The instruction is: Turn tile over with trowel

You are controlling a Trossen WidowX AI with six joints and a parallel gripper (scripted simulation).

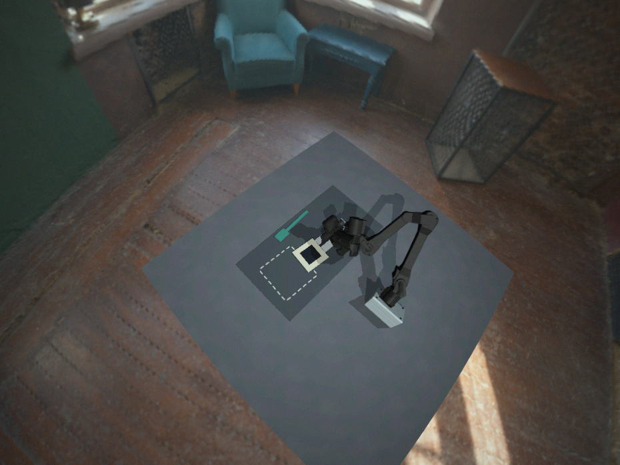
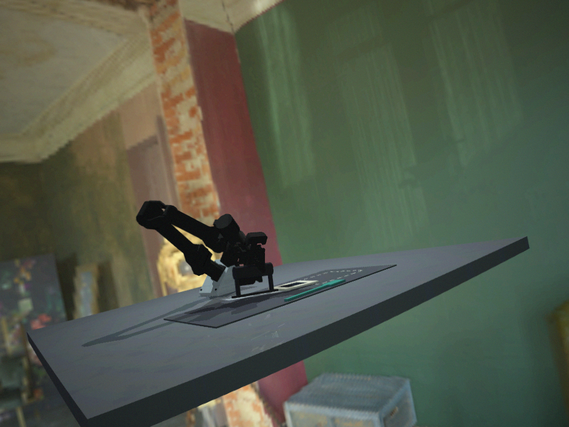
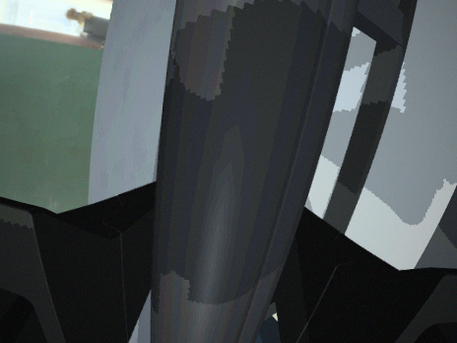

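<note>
My gripper is shut on the small trowel. Its dark grey handle fills the wrist view between my black fingers. The trowel's pale blade lies low on the mat and reaches the tile's right edge. The cream tile shows its dark square mark facing up. It sits over the right corner of the white dashed outline, mostly outside it. I cannot tell whether the tile is lifted at all.
A teal tool lies on the dark mat behind the outline. The mat lies on the grey table. The arm's pale base stands to the right of the mat.
</note>
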